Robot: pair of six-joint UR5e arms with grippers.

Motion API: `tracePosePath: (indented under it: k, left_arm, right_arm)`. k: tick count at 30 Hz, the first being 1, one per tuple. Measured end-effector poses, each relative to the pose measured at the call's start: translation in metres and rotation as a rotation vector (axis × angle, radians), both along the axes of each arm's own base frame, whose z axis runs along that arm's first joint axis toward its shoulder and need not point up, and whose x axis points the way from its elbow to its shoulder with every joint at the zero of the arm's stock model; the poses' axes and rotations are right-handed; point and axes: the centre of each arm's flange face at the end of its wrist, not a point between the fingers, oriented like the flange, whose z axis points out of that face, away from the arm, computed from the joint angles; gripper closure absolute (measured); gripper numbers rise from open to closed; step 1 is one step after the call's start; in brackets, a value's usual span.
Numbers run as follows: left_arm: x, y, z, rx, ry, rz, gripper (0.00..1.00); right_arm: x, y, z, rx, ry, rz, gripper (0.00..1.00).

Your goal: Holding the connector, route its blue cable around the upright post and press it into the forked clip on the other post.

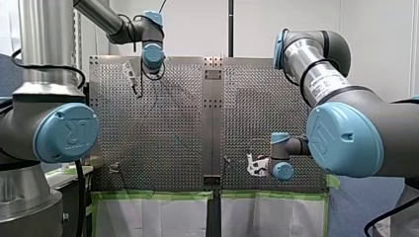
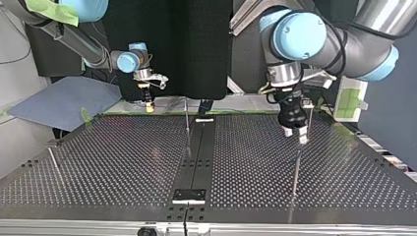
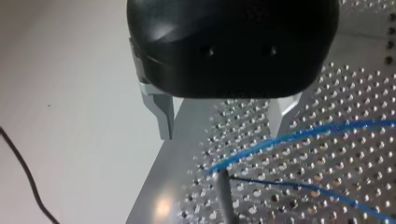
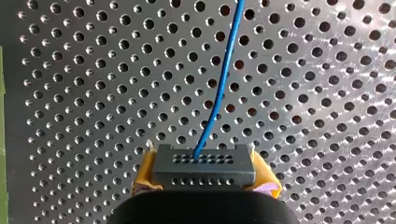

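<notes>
Over the perforated table (image 4: 327, 102), my right gripper (image 2: 147, 100) clamps the dark connector (image 4: 204, 163) between its yellow pads (image 4: 145, 171), so the blue cable (image 4: 225, 70) leaves straight ahead of it, free to be steered. My left gripper (image 3: 224, 119) hangs with metal fingers (image 3: 164, 116) spread, holding nothing. Just ahead of it the cable seems hooked around a thin post (image 3: 225, 196). I judge it waits there to guide the run.

Bright, even light glints off the perforated table (image 4: 336, 70); shadows are faint.
</notes>
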Motion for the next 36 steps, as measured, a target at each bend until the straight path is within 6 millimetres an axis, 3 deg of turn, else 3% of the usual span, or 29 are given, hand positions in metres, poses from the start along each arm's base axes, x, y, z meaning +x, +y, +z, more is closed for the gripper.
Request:
tracePosePath:
  k: [7, 16, 24, 29, 36]
  left_arm:
    - [0.016, 0.022, -0.005, 0.008, 0.01, 0.034, 0.0]
    - [0.033, 0.03, -0.02, 0.015, 0.025, 0.055, 0.0]
    - [0.053, 0.053, -0.009, 0.009, -0.013, 0.104, 0.0]
    - [0.069, 0.075, 0.01, 0.0, -0.052, 0.141, 0.0]
    - [0.088, 0.069, 0.018, 0.008, -0.041, 0.107, 0.0]
  right_arm:
    - [0.001, 0.0, 0.0, -0.001, 0.001, 0.001, 1.0]
    - [0.002, 0.001, 0.0, -0.002, 0.002, 0.004, 1.0]
    - [0.005, 0.002, 0.0, -0.005, 0.001, 0.009, 1.0]
    - [0.007, 0.004, 0.001, -0.006, 0.001, 0.012, 1.0]
    - [0.012, 0.007, 0.0, -0.005, 0.001, 0.021, 1.0]
